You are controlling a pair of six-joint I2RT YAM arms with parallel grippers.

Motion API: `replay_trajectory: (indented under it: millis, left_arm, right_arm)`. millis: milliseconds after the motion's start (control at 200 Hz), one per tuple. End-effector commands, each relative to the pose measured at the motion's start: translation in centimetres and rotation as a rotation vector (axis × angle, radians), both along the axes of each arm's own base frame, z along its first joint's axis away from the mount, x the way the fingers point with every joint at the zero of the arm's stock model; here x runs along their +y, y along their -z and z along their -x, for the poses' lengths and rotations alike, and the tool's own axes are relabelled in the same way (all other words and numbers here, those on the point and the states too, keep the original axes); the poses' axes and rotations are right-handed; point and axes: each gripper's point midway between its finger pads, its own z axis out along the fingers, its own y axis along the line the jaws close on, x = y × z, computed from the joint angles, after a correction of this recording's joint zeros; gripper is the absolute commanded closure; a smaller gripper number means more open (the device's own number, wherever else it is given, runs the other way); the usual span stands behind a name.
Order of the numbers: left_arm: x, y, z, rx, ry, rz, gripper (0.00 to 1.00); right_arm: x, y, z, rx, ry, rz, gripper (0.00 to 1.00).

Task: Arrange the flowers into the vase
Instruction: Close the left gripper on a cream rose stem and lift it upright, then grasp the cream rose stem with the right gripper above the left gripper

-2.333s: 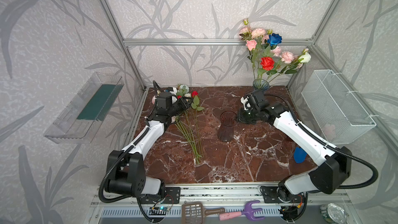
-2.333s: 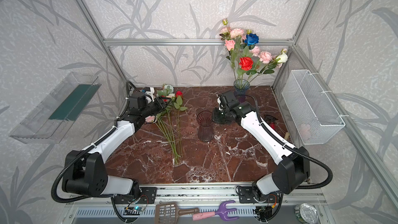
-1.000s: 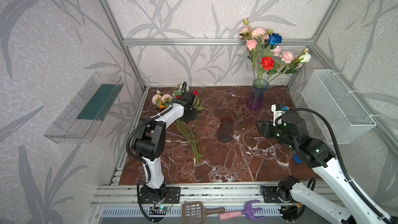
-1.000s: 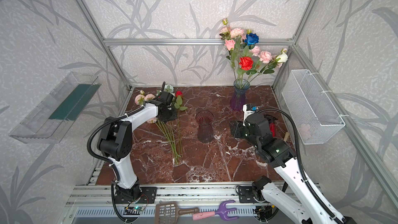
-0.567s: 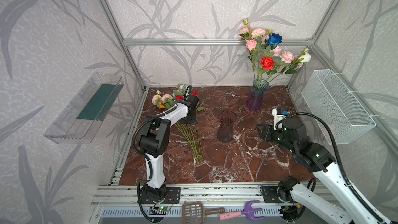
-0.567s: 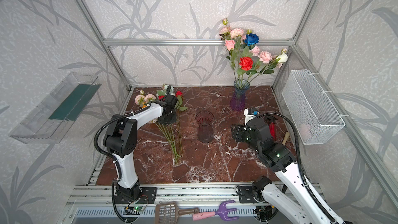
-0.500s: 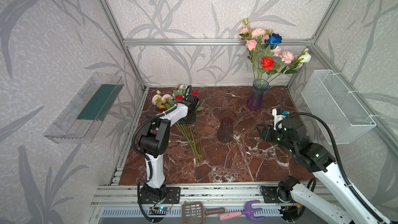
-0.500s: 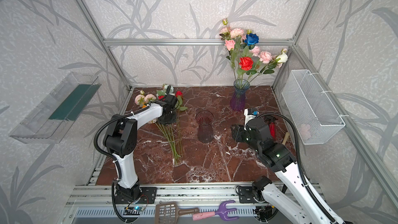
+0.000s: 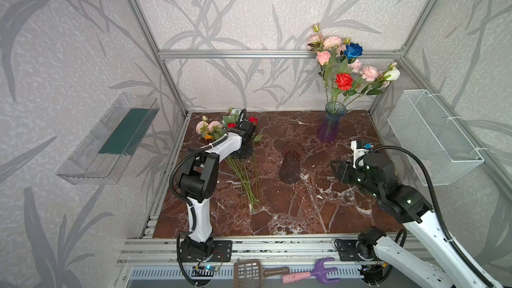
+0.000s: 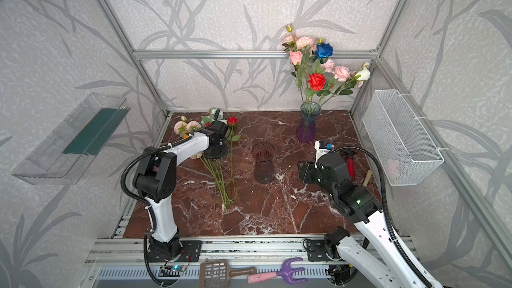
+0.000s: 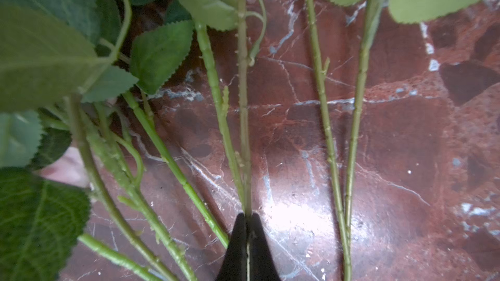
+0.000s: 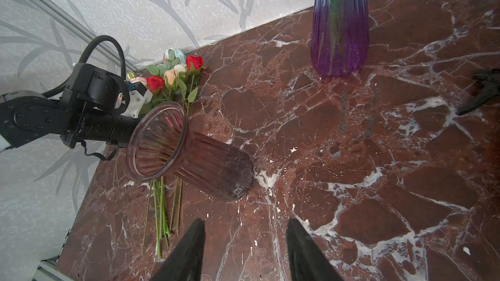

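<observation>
Red-brown marble tabletop [image 9: 291, 217] carries everything. At its back right a blue-to-purple vase [image 9: 329, 128] stands upright, holding a bunch of flowers [image 9: 343, 78] with pink, blue, red and white heads. Near the middle stands a smoky brown vase [image 9: 290, 166], also upright. The loose flowers [image 9: 245, 178] lie flat on the left of the marble, heads toward the back wall and stems fanned toward the front edge. The right gripper [image 12: 244, 221] hangs over bare marble to the right of the brown vase, its fingers spread well apart and touching nothing. The left gripper [image 11: 246, 225] is down among the loose stems, jaws pressed together. One thin green stem [image 11: 243, 104] runs straight into the seam at their tips and is pinched there, a second stem leans in against it, and the rest lie apart on either side
</observation>
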Motion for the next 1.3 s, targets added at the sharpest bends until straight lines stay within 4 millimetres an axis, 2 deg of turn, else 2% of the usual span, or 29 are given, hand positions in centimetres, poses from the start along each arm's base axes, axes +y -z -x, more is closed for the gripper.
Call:
replay_trajectory:
  millis: [0, 245, 420, 560, 725, 880, 975, 1110, 1295]
  left_arm:
    - [-0.7, -5.0, -0.3, -0.109, 0.017, 0.045, 1.0]
    - [-2.1, -13.3, 0.4, -0.34, 0.1, 0.186, 1.0]
    - [-4.6, -19.3, 1.7, -0.566, 0.204, 0.4, 1.0]
    - [-7.2, -24.3, 3.8, -0.741, 0.342, 0.601, 1.0]
    - [-10.1, -29.1, 7.3, -0.867, 0.536, 0.843, 1.0]
    - [-11.8, -32.2, 10.1, -0.911, 0.672, 1.02, 1.0]
    - [-12.4, -33.2, 11.3, -0.9, 0.727, 1.095, 1.0]
    - [-13.3, -33.6, 12.1, -0.854, 0.791, 1.163, 1.0]
    - [-13.4, -33.6, 12.1, -0.851, 0.791, 1.168, 1.0]
  right_arm:
    - [-0.1, -0.8, -0.1, -0.026, 0.008, -0.017, 0.5]
    - [0.2, -1.6, -0.4, -0.027, 0.007, -0.036, 0.5]
    - [0.8, -3.0, -0.7, -0.054, -0.013, -0.063, 0.5]
    - [2.9, -5.4, -1.0, -0.138, -0.105, -0.146, 0.5]
    - [6.8, -8.3, -1.1, -0.219, -0.252, -0.24, 0.5]
    - [12.3, -9.7, -0.7, -0.259, -0.412, -0.162, 0.5]
    - [15.6, -10.1, -0.8, -0.277, -0.487, -0.111, 0.48]
    - [19.7, -10.1, -2.0, -0.263, -0.558, -0.114, 0.47]
    - [23.0, -9.5, -4.3, -0.24, -0.58, -0.131, 0.49]
